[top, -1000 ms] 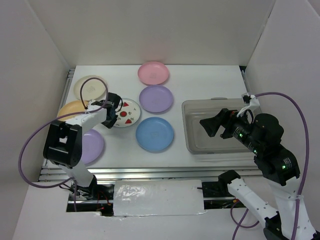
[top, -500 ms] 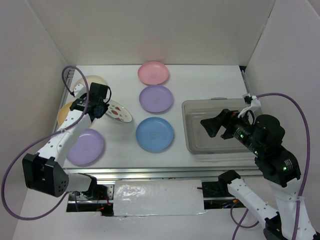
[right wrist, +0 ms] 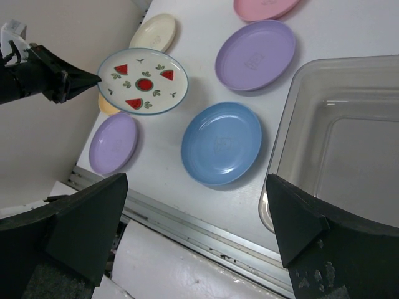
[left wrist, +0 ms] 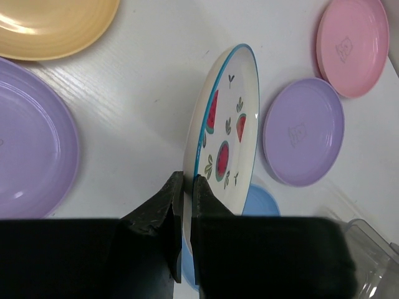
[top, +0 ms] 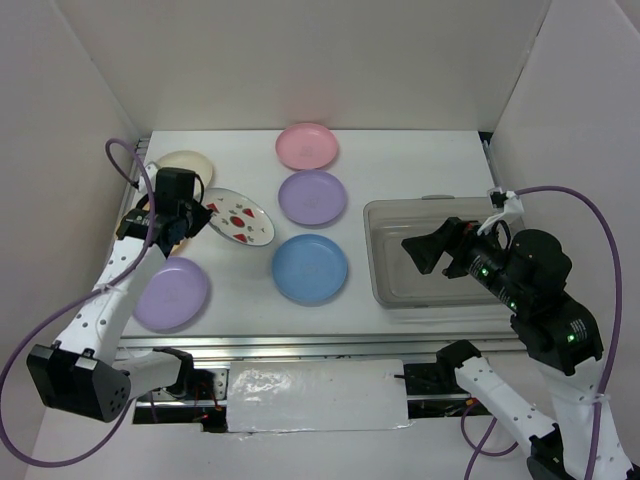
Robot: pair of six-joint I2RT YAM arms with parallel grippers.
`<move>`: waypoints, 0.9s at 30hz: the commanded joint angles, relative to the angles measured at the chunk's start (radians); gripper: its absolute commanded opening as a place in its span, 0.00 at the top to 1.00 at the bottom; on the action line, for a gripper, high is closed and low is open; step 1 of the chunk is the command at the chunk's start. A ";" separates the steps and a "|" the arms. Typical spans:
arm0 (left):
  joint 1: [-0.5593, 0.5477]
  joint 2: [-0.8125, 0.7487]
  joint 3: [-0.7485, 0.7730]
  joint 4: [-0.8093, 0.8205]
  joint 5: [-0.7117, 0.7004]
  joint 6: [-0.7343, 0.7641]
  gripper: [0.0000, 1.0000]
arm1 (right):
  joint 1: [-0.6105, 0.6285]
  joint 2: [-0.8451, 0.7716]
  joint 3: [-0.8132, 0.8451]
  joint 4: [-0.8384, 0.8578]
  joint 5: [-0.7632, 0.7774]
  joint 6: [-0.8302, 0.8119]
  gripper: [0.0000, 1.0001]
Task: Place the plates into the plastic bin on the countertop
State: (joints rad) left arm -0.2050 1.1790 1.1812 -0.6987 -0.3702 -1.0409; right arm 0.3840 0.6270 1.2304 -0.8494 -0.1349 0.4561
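Edgewise (left wrist view only), left end effector (left wrist: 187, 182) pinches the fruit plate (left wrist: 227, 124).

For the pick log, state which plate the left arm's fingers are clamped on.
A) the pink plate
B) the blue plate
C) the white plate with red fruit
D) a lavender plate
C: in the left wrist view the left fingers pinch the rim of the white plate with red fruit, which is tilted up on edge.
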 commanded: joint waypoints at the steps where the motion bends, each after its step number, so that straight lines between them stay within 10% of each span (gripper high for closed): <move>1: 0.015 -0.039 0.008 0.159 0.094 0.002 1.00 | 0.007 0.002 0.043 0.013 0.021 0.006 0.00; 27: -0.063 0.033 -0.006 0.439 0.540 -0.082 1.00 | 0.004 0.057 0.133 -0.080 0.181 0.009 0.00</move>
State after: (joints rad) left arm -0.2379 1.2160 1.1503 -0.4633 0.0666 -1.0527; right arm 0.3840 0.6731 1.3228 -0.9081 0.0086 0.4709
